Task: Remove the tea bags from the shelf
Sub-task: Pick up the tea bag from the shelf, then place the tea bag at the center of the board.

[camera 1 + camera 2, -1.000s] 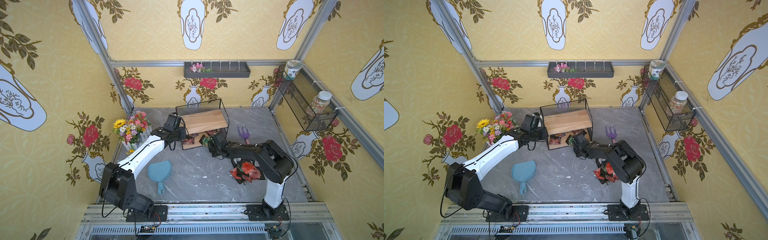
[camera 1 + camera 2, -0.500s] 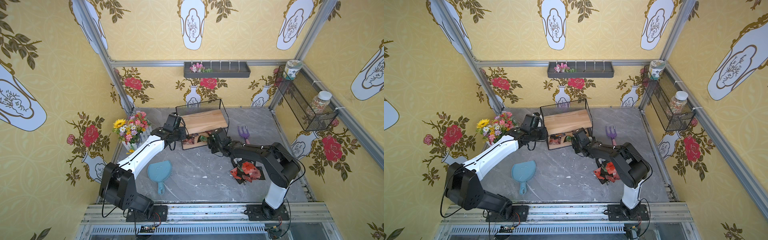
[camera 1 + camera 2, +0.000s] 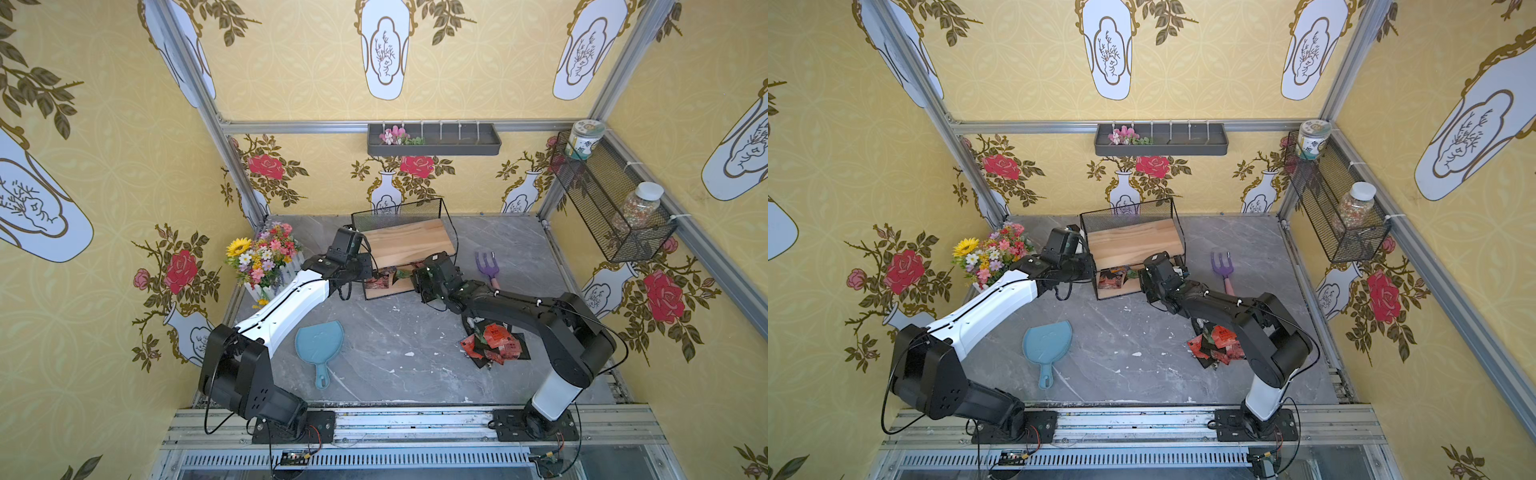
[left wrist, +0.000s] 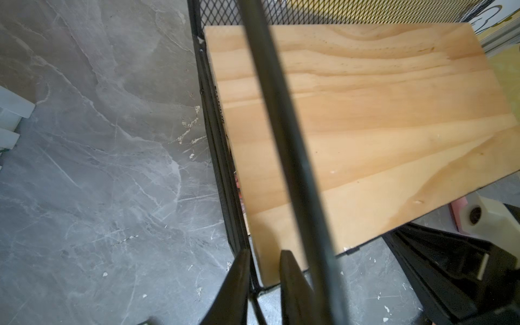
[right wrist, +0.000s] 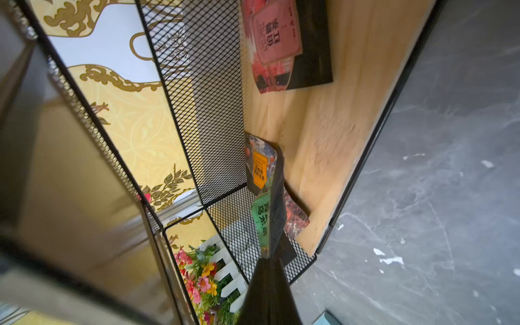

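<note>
2 arms meet at the shelf (image 3: 409, 239), which stands on the table (image 3: 395, 353) toward the back wall. Your right gripper (image 5: 268, 260) is pinched tight on the green bag (image 5: 261, 219) by its edge; the bag stands edge-on inside the lower tier. Your left gripper (image 4: 264, 260) is clamped on the shelf's front corner, wire frame and board edge between narrowly parted jaws.

On the lower board you have 1 red bag (image 5: 274, 36) lying over a black bag (image 5: 315, 56), 1 orange-label bag (image 5: 260, 168) leaning at the mesh back, and 1 dark red bag (image 5: 295, 218) just beside the green.

A pile (image 3: 494, 343) of bags lies on the table beside your right arm's base, well apart from the shelf.
</note>
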`<state>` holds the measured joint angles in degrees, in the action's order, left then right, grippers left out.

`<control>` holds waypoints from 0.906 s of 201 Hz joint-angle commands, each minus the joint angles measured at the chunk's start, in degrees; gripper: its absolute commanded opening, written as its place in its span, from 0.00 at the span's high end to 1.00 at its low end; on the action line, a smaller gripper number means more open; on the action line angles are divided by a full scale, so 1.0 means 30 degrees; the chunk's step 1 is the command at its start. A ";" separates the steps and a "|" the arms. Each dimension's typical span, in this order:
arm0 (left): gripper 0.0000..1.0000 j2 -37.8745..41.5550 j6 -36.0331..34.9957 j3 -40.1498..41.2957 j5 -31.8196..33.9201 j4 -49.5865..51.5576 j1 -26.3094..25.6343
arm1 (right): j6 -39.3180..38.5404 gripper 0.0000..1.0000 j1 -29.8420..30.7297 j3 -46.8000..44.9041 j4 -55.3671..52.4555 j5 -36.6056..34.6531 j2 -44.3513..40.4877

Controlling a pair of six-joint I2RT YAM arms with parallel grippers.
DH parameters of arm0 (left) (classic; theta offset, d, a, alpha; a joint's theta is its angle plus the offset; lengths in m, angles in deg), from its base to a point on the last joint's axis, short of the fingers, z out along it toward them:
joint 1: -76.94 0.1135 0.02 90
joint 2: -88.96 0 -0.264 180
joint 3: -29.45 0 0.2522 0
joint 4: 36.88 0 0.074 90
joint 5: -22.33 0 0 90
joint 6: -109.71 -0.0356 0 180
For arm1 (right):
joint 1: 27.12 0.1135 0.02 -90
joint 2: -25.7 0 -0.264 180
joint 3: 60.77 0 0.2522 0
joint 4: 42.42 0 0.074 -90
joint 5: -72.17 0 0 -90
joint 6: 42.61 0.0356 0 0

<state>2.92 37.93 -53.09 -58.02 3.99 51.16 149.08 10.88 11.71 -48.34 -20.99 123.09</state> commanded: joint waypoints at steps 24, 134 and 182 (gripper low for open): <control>0.75 -0.0139 -0.0081 -0.0103 0.0219 0.0273 0.0025 | -0.2074 1.00 0.0072 0.0145 -0.2586 0.0409 -0.2159; 0.75 -0.0119 -0.0095 -0.0133 0.0417 0.0372 0.0023 | -0.5338 1.00 -0.2178 -0.3659 -1.1474 0.0233 -1.1536; 0.76 -0.0196 -0.0066 -0.0158 0.0387 0.0363 0.0010 | -0.5948 1.00 -0.5013 -0.4969 -1.5033 0.0641 -1.4555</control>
<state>2.73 37.93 -53.50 -57.74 4.21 51.16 132.99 -1.47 -1.91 -85.59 -19.48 82.04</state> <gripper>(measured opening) 0.246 0.066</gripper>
